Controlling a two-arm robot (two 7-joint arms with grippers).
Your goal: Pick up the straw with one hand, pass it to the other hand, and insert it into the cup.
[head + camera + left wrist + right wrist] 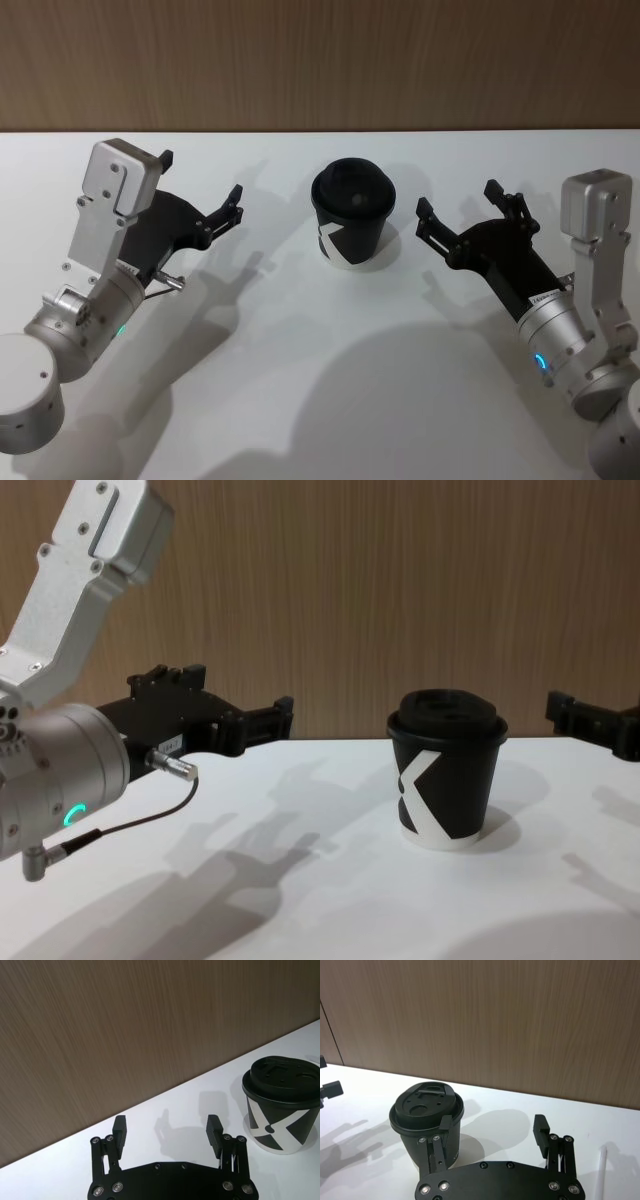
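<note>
head view: the cup (352,215) stands on the table (300,390), left gripper (200,178) at its 9 o'clock, right gripper (458,200) at its 3 o'clock, both jaws wide and empty. right wrist view: the straw (601,1172) lies flat on the table beside the right gripper.

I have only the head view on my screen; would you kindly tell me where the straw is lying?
Observer: The straw lies flat on the table close beside the right gripper, on its side away from the cup.
Operator: Thank you. How high is the left gripper?
Observer: It hangs clear of the table, about level with the cup's lid.
Operator: Does the lid have an opening?
Observer: Its top has a round recess; whether that goes through, I cannot tell.
</note>
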